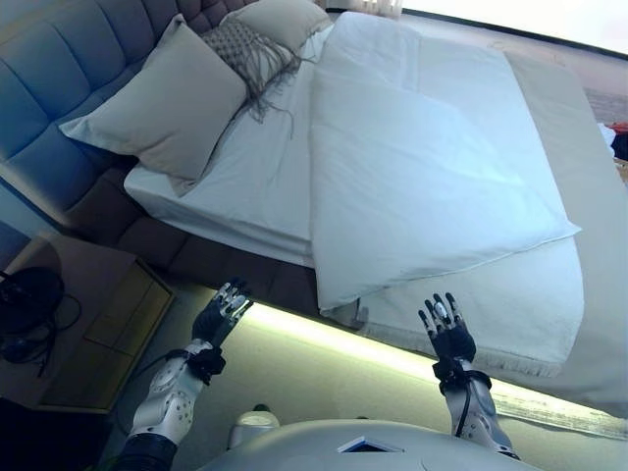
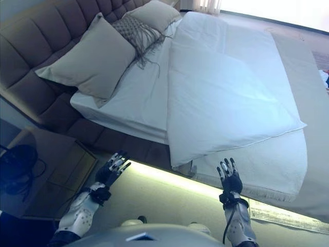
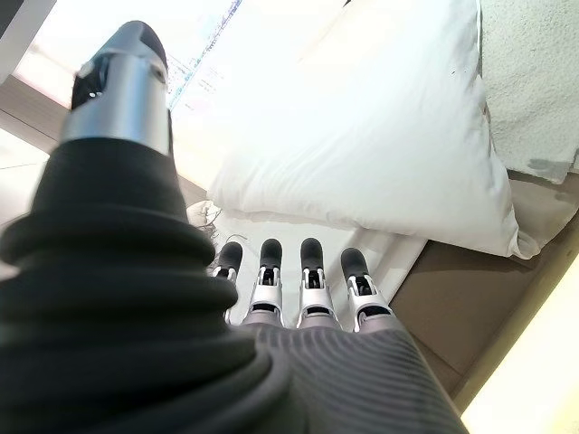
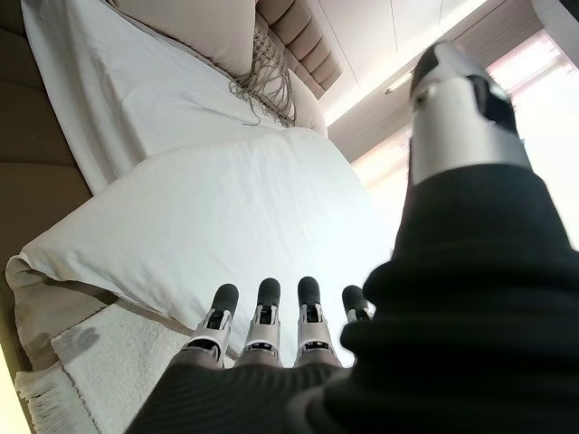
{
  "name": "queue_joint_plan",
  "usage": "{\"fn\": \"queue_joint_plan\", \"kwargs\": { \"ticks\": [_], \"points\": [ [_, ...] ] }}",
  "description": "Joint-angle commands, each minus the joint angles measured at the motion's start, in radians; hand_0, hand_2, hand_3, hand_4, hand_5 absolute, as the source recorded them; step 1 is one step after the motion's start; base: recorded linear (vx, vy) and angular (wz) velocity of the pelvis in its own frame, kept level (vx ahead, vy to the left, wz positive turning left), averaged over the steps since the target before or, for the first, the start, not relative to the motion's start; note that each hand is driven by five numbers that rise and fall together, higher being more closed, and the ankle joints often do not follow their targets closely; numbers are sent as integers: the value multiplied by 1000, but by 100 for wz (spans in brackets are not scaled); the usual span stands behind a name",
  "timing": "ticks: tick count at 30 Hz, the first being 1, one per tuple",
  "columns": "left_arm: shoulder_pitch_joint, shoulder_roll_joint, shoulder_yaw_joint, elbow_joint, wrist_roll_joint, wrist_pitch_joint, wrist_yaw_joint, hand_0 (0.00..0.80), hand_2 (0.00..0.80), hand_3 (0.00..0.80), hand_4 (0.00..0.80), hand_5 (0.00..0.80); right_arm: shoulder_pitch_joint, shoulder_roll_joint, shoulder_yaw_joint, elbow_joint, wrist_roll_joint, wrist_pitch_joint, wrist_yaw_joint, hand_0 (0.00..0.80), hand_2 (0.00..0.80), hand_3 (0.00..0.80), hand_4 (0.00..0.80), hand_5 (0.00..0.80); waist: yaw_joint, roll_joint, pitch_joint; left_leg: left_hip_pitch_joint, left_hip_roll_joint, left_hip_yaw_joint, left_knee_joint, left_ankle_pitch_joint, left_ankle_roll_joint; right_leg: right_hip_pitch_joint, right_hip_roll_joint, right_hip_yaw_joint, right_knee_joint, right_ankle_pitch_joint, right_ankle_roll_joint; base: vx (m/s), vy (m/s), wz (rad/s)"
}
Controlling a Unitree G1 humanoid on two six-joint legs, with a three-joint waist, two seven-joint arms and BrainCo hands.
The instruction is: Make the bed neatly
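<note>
A bed with a white sheet [image 1: 255, 177] fills the middle of the eye views. A white duvet [image 1: 422, 167] lies folded back across the bed, its near corner [image 1: 329, 299] hanging past the bed's near side. A beige blanket [image 1: 510, 304] with a fringe lies under it toward the foot. A large beige pillow [image 1: 172, 98], a fringed cushion [image 1: 245, 49] and another pillow [image 1: 285, 18] sit by the headboard. My left hand [image 1: 221, 316] and right hand [image 1: 448, 329] are both open and empty, raised short of the bed's near edge, touching nothing.
A tufted headboard [image 1: 69, 59] stands at the left. A bedside table [image 1: 88, 324] with a dark object [image 1: 29, 304] and cable is at the lower left. A lit strip [image 1: 324, 334] runs along the bed base. Floor lies beyond the bed's foot [image 1: 608, 88].
</note>
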Motion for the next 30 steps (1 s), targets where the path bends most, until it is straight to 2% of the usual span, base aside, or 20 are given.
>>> {"fn": "queue_joint_plan", "kwargs": {
  "ticks": [1, 6, 12, 19, 21, 23, 25, 26, 27, 28, 30],
  "points": [
    [-65, 8, 10, -7, -13, -35, -17, 0, 0, 0, 0, 0, -47, -12, -10, -31, -7, -39, 3, 0, 0, 0, 0, 0, -15, 12, 2, 19, 9, 79, 7, -22, 26, -60, 4, 25, 13, 36, 23, 0, 0, 0],
    [-59, 6, 21, -21, -20, -20, -27, 0, 0, 0, 0, 0, -35, -9, -13, -34, -4, -37, 2, 0, 0, 0, 0, 0, -12, 12, -1, 21, 8, 76, 5, -25, 28, -59, 4, 24, 10, 36, 22, 6, -2, 0],
    [-29, 18, 34, -33, 0, -47, -35, 0, 0, 0, 0, 0, -15, -16, -22, -45, -4, -22, 18, 0, 0, 0, 0, 0, -11, 11, 1, 19, 9, 74, 19, -30, 27, -62, 7, 26, 11, 35, 21, 10, -12, 0],
    [-24, 18, 39, -17, -19, -64, -37, 0, 0, 0, 0, 0, -22, -42, -20, -39, 14, -14, 11, 0, 0, 0, 0, 0, -6, 8, 8, -5, 27, 51, 40, -23, 18, -73, 34, 32, 15, 26, -1, -10, -67, 0],
    [-30, 17, 37, -9, -23, -68, -42, 0, 0, 0, 0, 0, -22, -50, -21, -36, 14, -9, 5, 0, 0, 0, 0, 0, -10, 4, 17, -15, 39, 38, 84, -33, 10, -74, 47, 46, 27, 15, -14, -31, -88, 2],
    [-33, 4, 29, -7, -22, -76, -30, 0, 0, 0, 0, 0, -37, -64, -17, -26, 27, 0, -1, 0, 0, 0, 0, 0, -2, -4, 33, -66, 45, 5, 208, -24, -4, -73, 55, 58, 29, 15, -28, -34, -80, 14],
    [-40, -5, 26, -7, -32, -70, -24, 0, 0, 0, 0, 0, -61, -73, -7, -18, 34, 1, -15, 0, 0, 0, 0, 0, 13, -8, 51, -119, 19, -28, 294, 0, -2, -70, 54, 56, 27, 24, -35, -35, -10, 10],
    [-42, -12, 24, -8, -33, -71, -25, 0, 0, 0, 0, 0, -86, -76, 6, -18, 32, -5, -26, 0, 0, 0, 0, 0, 23, -4, 60, -128, -7, -43, 281, -15, 15, -73, 49, 56, 32, 27, -33, -27, 69, -13],
    [-41, -14, 26, -7, -34, -72, -24, 0, 0, 0, 0, 0, -103, -76, 20, -24, 25, -8, -36, 0, 0, 0, 0, 0, 28, 2, 64, -122, -17, -50, 262, -20, 23, -76, 47, 61, 39, 25, -32, 7, 136, -27],
    [-40, -14, 28, 0, -32, -73, -23, 0, 0, 0, 0, 0, -118, -71, 31, -31, 15, -9, -50, 0, 0, 0, 0, 0, 30, 8, 64, -109, -26, -53, 232, -28, 31, -80, 44, 67, 44, 24, -31, 60, 180, -38],
    [-47, -13, 32, 25, -19, -73, -32, 0, 0, 0, 0, 0, -119, -55, 26, -39, 21, 0, -61, 0, 0, 0, 0, 0, 18, 17, 51, -64, -36, -33, 165, -46, 42, -75, 34, 77, 47, 24, -22, 114, 223, -38]
  ]
}}
